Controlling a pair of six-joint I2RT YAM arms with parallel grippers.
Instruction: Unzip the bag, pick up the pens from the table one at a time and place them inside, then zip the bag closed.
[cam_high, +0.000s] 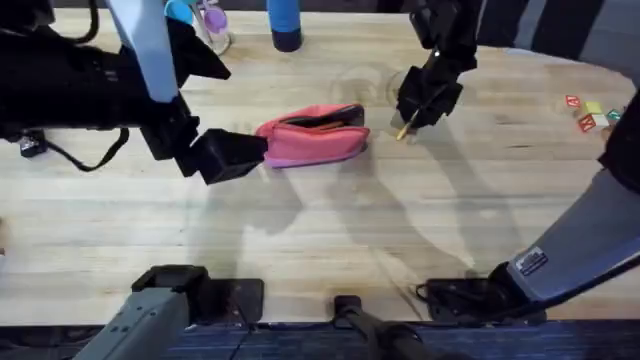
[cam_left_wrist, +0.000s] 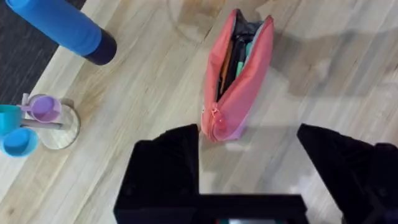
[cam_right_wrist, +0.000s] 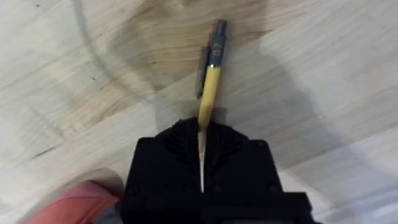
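The bag lies on the bench near its middle, already unzipped: in the left wrist view its mouth gapes and several pens show inside, so the first step looks done and the loading is well under way. The right end effector sits just beside the bag's right end, its fingers closed tight on a yellow pen that juts out over the wood, grey clip end away from the fingers. I judge this to be the pick of one more pen, not yet carried to the opening. The left end effector hovers at the bag's zipper-pull end with its fingers spread wide, one on each side of that end, holding nothing. Left to do: drop this pen in and zip the bag shut.
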